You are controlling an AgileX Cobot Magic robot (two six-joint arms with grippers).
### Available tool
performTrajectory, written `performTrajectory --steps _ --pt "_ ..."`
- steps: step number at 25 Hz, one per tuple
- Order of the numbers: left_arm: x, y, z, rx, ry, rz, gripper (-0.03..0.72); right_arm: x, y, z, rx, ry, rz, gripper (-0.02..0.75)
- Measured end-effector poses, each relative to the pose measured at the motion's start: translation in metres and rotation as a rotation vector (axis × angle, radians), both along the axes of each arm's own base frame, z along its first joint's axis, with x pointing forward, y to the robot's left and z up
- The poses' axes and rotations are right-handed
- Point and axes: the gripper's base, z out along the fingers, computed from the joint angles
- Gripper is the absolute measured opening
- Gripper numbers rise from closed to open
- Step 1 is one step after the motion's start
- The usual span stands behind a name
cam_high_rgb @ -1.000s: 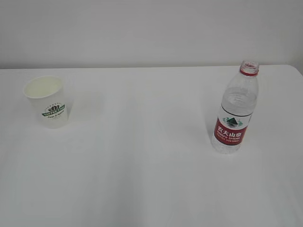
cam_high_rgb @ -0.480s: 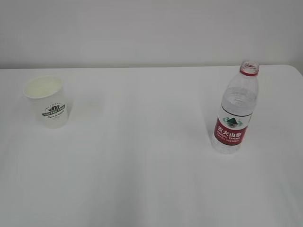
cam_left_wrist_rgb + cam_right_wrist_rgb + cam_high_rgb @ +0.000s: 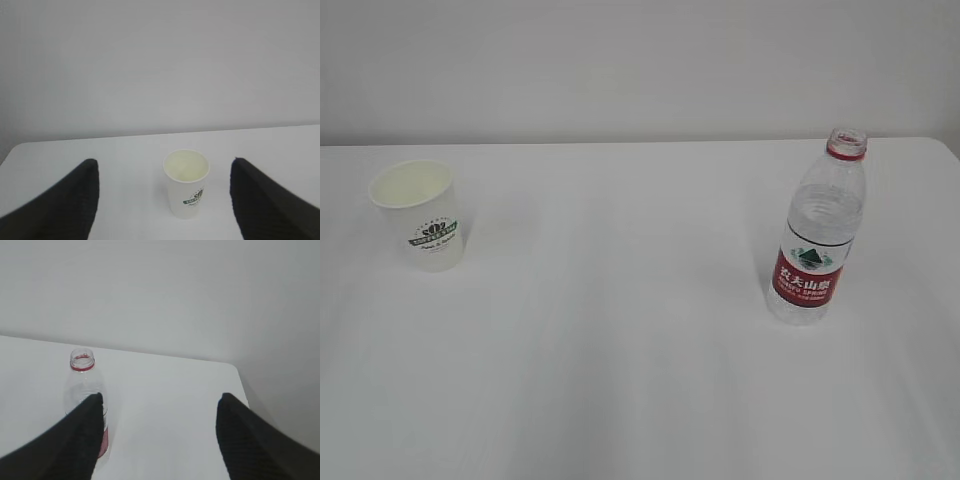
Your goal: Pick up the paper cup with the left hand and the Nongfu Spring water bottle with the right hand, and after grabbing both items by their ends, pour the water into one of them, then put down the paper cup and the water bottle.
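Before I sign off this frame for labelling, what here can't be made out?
- Bottle: its base is cut off by a dark gripper finger in the right wrist view.
- Cup: the small print under its logo is too tiny in every view.
- Both arms: outside the exterior view.

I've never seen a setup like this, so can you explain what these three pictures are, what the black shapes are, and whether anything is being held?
This is a two-armed robot at a white table. One picture comes from a camera in front, looking down at a slant; no arm shows in it. The other two come from cameras on each wrist, so the black shapes at the bottom are fingers of each claw.

The left claw is open and faces an upright, empty-looking paper cup, which stands beyond the fingers, untouched. The right claw is open too; the uncapped water bottle stands upright behind its left finger, off to one side, not between the fingers.

Nothing is held.
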Motion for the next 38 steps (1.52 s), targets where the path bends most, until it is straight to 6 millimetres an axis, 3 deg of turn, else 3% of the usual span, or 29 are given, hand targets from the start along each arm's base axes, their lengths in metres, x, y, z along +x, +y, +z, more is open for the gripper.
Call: performTrajectory --steps 11,18,25,38 --pt "0.022 -0.001 0.000 0.000 0.003 0.003 0.587 0.016 0.001 0.002 -0.003 -0.010 0.006 0.537" --pt "0.023 -0.001 0.000 -0.001 0.001 0.003 0.587 0.019 0.002 0.006 -0.001 -0.056 0.010 0.537" --pt "0.025 0.000 0.007 0.007 -0.078 0.007 0.587 0.039 0.004 0.005 -0.002 -0.056 0.017 0.537" --pt "0.089 -0.003 -0.019 0.021 0.076 0.008 0.566 0.080 0.008 -0.001 0.013 -0.059 0.030 0.537"
